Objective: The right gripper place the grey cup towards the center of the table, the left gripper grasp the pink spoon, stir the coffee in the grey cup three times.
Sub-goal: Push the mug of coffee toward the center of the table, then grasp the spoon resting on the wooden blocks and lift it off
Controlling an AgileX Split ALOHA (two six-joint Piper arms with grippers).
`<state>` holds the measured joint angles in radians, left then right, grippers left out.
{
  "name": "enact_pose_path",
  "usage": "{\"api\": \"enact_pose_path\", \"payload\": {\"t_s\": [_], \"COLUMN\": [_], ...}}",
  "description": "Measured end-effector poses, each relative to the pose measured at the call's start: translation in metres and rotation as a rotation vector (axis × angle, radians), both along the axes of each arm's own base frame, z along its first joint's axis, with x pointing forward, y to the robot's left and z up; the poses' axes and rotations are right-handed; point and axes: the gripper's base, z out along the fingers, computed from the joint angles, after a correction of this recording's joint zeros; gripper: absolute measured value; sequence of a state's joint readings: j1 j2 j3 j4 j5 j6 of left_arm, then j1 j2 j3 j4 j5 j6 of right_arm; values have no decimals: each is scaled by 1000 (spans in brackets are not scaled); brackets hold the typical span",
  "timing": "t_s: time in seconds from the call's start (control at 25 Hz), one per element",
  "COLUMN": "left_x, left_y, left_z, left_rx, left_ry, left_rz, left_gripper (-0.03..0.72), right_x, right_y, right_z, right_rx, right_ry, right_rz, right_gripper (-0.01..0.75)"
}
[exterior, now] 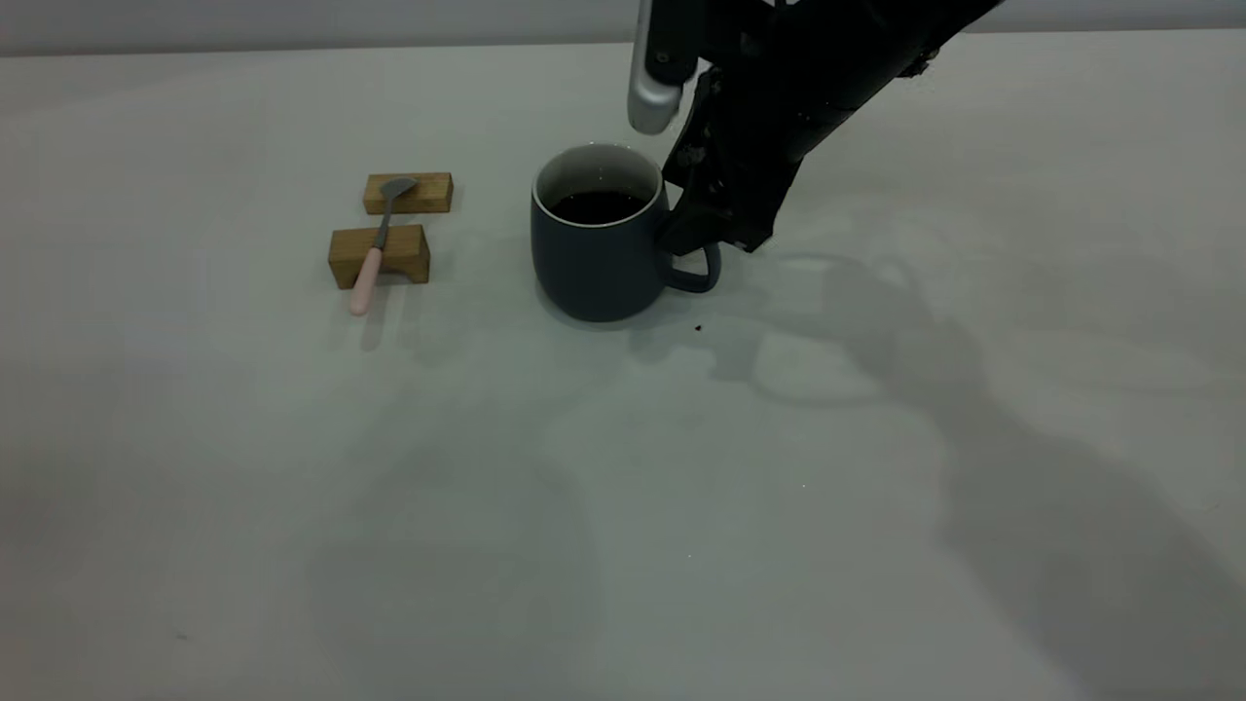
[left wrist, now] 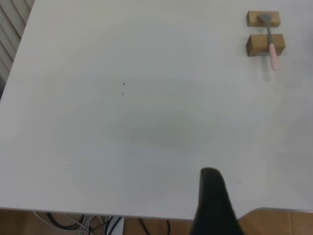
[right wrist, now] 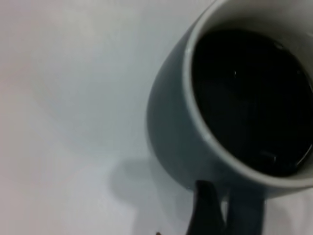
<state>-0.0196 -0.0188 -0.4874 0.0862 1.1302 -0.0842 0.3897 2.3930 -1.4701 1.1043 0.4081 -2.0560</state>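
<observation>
The grey cup [exterior: 596, 255] stands upright on the table [exterior: 623, 487] near its middle, with dark coffee [exterior: 598, 205] inside and its handle [exterior: 703, 275] towards the right arm. My right gripper [exterior: 709, 241] reaches down from the upper right and sits at that handle [right wrist: 246, 213]; the cup [right wrist: 195, 132] and coffee [right wrist: 249, 98] fill the right wrist view. The pink spoon [exterior: 375, 245] lies across two wooden blocks, left of the cup, bowl on the far block. My left gripper [left wrist: 213, 205] hangs over the table's near edge, far from the spoon [left wrist: 271, 43].
Two tan wooden blocks [exterior: 380, 255] [exterior: 409, 193] hold the spoon. A small dark speck [exterior: 697, 328] lies on the table just right of the cup. In the left wrist view, the table edge [left wrist: 146, 214] shows with cables and floor beyond.
</observation>
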Motion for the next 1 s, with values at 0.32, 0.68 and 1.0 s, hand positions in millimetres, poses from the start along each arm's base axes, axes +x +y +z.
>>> {"api": "enact_pose_path", "payload": {"t_s": [0.32, 0.68, 1.0], "left_x": [0, 0, 0], "left_y": [0, 0, 0], "left_z": [0, 0, 0], "left_rx": [0, 0, 0], "left_ry": [0, 0, 0], "left_rz": [0, 0, 0], "left_gripper": [575, 575, 575], "right_x": [-13, -143, -263], "right_y": [-1, -80, -166], "right_z": [91, 177, 183], "right_rx": [338, -65, -192], "right_ry": [347, 629, 554], "right_rz": [-513, -943, -1217], "right_gripper": [576, 576, 576]}}
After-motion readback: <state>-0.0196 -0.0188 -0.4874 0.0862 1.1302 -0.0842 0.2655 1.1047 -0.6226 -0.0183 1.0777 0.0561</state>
